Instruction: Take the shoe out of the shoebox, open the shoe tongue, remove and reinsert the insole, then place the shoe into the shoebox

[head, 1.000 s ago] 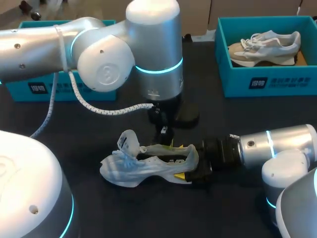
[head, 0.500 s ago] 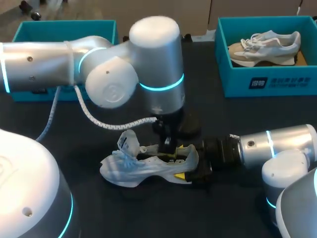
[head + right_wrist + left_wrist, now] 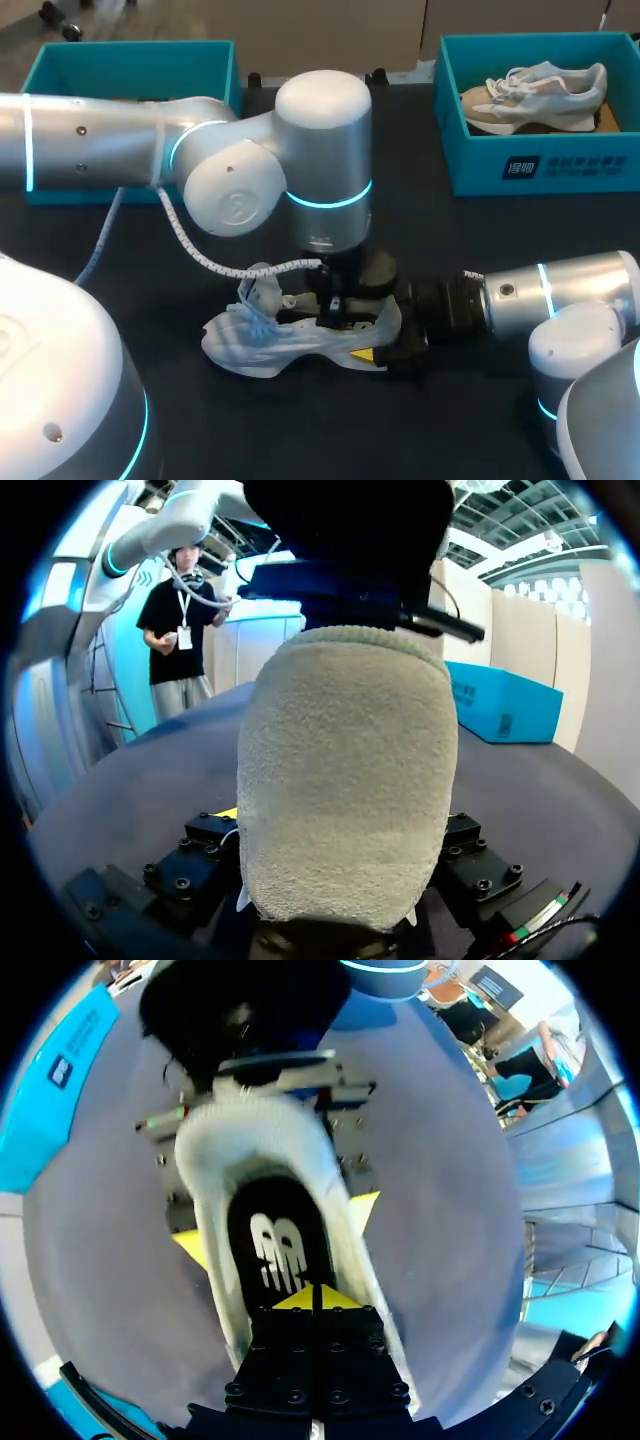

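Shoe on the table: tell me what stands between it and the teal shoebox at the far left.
The left arm lies across that line, its elbow and forearm between the shoe and the shoebox. No loose thing shows on the table there, though the arm hides part of it. The right gripper grips the shoe's heel.

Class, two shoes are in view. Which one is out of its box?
The white shoe lying out in the middle, its heel clamped by the right gripper. The beige shoe lies inside the teal shoebox at the far right.
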### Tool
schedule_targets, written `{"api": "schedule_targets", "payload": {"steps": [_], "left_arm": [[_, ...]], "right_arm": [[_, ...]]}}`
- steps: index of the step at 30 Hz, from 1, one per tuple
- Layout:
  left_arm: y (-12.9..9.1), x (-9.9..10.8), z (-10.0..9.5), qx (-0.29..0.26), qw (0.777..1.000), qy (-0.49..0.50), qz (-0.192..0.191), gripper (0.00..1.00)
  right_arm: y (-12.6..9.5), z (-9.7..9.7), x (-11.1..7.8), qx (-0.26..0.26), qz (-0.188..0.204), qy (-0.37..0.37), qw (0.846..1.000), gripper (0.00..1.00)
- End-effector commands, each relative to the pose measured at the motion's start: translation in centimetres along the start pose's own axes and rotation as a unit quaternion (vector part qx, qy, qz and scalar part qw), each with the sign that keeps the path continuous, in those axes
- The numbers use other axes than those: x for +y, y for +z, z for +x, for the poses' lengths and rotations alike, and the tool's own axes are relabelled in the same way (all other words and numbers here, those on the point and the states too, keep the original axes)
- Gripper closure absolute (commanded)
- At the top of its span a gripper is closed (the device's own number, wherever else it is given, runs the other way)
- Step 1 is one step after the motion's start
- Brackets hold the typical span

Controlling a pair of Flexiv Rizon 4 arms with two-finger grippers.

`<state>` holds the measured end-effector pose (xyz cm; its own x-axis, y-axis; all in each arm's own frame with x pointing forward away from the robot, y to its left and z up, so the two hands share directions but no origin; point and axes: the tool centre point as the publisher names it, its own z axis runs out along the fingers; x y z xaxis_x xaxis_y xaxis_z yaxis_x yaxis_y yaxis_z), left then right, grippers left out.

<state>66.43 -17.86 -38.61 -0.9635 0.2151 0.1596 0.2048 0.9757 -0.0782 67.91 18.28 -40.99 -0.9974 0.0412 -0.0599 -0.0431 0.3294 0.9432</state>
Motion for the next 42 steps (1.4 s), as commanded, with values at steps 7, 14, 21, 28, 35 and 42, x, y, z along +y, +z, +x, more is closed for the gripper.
{"api": "schedule_targets", "payload": {"steps": [7, 14, 21, 28, 35, 42], "left_arm": [[0.0, 2.4, 1.5, 0.018, 1.0, 0.008, 0.01, 1.0], [0.6, 2.4, 2.2, 0.018, 1.0, 0.012, 0.007, 1.0], [2.1, 2.7, 1.7, 0.02, 1.0, 0.006, 0.001, 0.66], [3.0, 2.7, 1.4, -0.005, 1.0, 0.003, -0.003, 0.54], [4.3, 2.5, 0.7, -0.058, 0.998, -0.012, -0.021, 0.5], [4.5, 2.8, -1.2, -0.095, 0.993, -0.048, -0.051, 0.57]], "right_arm": [[0.0, 0.0, 0.1, -0.001, 0.001, 0.0, 1.0, 1.0], [0.0, 0.0, 0.1, -0.001, 0.001, 0.0, 1.0, 1.0], [0.0, 0.0, 0.1, -0.001, 0.001, 0.0, 1.0, 1.0], [0.0, 0.0, 0.1, -0.001, 0.001, 0.0, 1.0, 1.0], [0.0, 0.0, 0.1, -0.001, 0.001, 0.0, 1.0, 1.0], [0.0, 0.0, 0.1, -0.001, 0.001, 0.0, 1.0, 1.0]]}}
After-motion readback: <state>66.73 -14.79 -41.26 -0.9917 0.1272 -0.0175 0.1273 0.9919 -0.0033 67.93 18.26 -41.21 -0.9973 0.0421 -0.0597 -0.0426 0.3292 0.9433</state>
